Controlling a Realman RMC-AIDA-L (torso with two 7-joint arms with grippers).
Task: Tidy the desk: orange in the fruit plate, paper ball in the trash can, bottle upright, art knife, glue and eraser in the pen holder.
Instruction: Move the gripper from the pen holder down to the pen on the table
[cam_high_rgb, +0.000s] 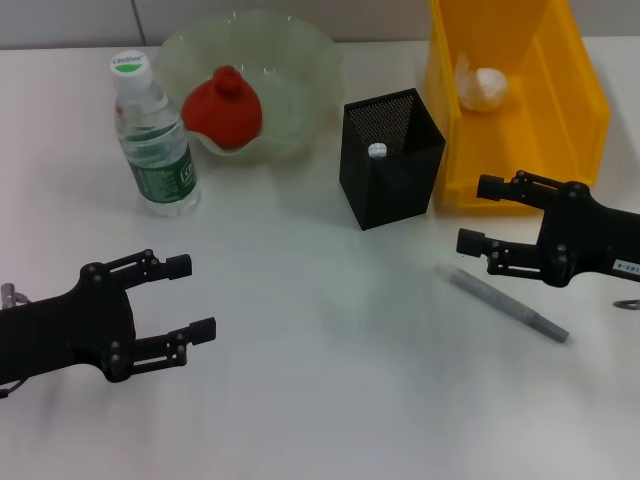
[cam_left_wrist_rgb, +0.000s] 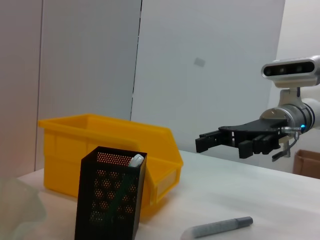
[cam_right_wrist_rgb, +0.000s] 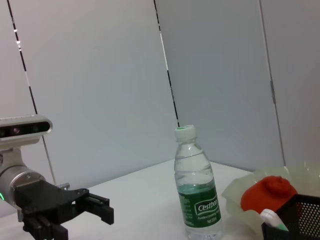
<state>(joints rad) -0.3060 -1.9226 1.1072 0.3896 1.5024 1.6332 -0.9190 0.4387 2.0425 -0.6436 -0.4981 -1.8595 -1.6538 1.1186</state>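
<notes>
The bottle (cam_high_rgb: 155, 140) stands upright at the left rear. A red-orange orange (cam_high_rgb: 225, 108) lies in the glass fruit plate (cam_high_rgb: 300, 50). The paper ball (cam_high_rgb: 482, 85) rests inside the yellow trash can (cam_high_rgb: 580, 90). In the black mesh pen holder (cam_high_rgb: 385, 195) a white-capped glue (cam_high_rgb: 377, 151) shows. The grey art knife (cam_high_rgb: 508, 303) lies flat on the table, just below my right gripper (cam_high_rgb: 478, 213), which is open and holds nothing. My left gripper (cam_high_rgb: 193, 297) is open and holds nothing at the front left. The eraser is out of view.
The trash can stands directly right of the pen holder, nearly touching it. The bottle stands close to the plate's left rim. White tabletop lies between the two grippers.
</notes>
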